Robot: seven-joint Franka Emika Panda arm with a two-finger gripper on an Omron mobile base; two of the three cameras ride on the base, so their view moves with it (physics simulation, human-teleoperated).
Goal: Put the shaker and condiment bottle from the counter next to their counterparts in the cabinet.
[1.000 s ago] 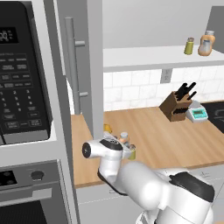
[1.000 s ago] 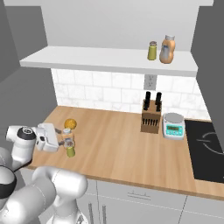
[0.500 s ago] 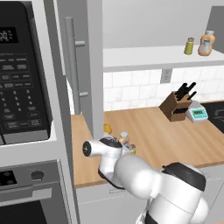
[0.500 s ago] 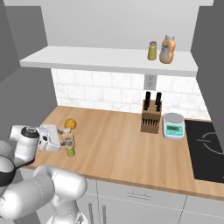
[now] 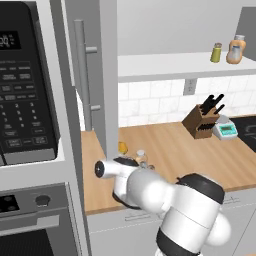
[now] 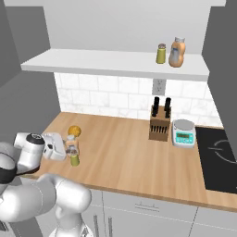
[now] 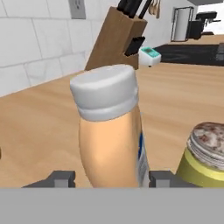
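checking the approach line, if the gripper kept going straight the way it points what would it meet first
The condiment bottle: it already stands between the gripper's fingertips, dead ahead. The shaker sits just off to one side. Beyond, likely open counter.

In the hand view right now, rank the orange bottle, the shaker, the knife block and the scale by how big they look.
1. Orange bottle, closest to the camera.
2. Knife block.
3. Shaker, cut off by the frame, so its rank against the block is unsure.
4. Scale.

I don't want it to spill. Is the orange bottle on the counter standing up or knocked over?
Standing up. In the hand view the orange bottle rises straight from the counter, cap on top, between the gripper's fingertips.
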